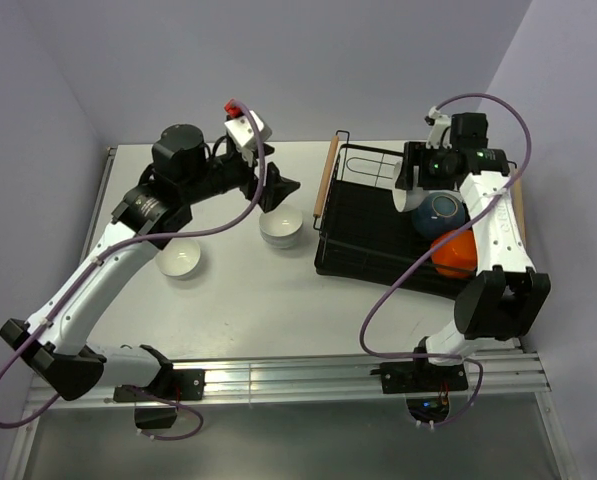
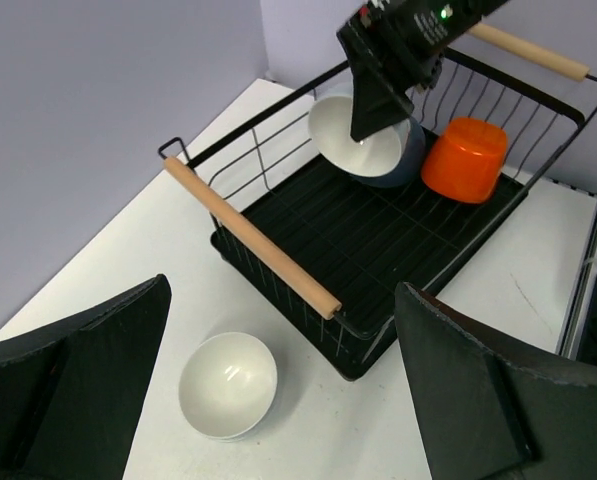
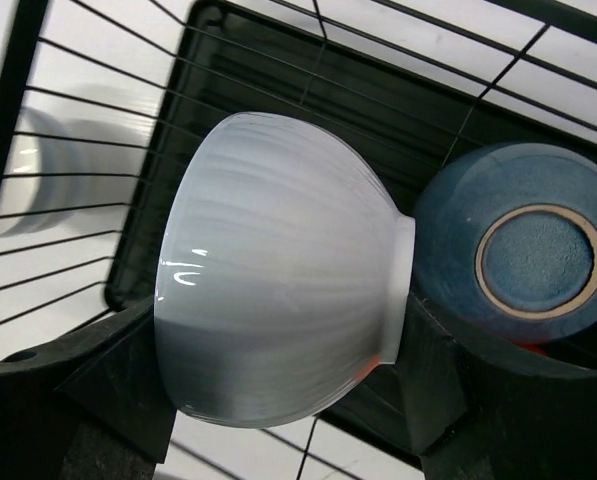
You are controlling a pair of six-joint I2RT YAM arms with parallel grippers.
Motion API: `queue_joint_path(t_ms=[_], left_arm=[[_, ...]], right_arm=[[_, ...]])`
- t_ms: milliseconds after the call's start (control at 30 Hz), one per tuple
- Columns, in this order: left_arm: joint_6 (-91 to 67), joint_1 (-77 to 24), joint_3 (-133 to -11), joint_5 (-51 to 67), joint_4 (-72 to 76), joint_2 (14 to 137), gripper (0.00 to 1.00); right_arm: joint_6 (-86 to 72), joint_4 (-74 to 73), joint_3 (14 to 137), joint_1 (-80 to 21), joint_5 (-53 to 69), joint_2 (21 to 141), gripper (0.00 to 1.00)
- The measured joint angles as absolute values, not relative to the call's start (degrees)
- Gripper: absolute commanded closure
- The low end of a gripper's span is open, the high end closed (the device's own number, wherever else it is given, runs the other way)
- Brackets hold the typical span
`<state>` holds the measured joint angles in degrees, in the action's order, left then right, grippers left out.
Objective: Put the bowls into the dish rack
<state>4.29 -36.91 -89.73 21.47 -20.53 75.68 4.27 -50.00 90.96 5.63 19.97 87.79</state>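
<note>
The black wire dish rack stands at the right of the table; it also shows in the left wrist view. In it a dark blue bowl lies on its side beside an orange bowl. My right gripper is shut on a white bowl, held on its side over the rack's tray next to the blue bowl. My left gripper is open and empty, hovering above a white bowl on the table left of the rack. Another white bowl sits farther left.
The rack has wooden bar handles at its left end and right end. A metal rail runs along the table's near edge. Walls close in behind and at both sides.
</note>
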Motion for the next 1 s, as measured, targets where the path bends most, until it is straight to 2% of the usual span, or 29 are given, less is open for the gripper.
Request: queue_joint_path(t_ms=[333,733,1000], left_arm=[[-0.71,-31.62,-87.33,21.1,-19.53,73.21,0.01],[-2.87,-28.03,-86.46,21.15,-19.38,72.95,0.01],[-2.83,-27.66,-86.35,21.15,-19.4,72.88,0.01]], right_arm=[[9.54,-44.99,88.84,-3.29,4.89,90.48,1.0],[17.08,-38.61,84.6,-8.23,-9.13,95.88,1.0],[19.42,-37.21,83.55,-10.31,-9.34,96.49,1.0]])
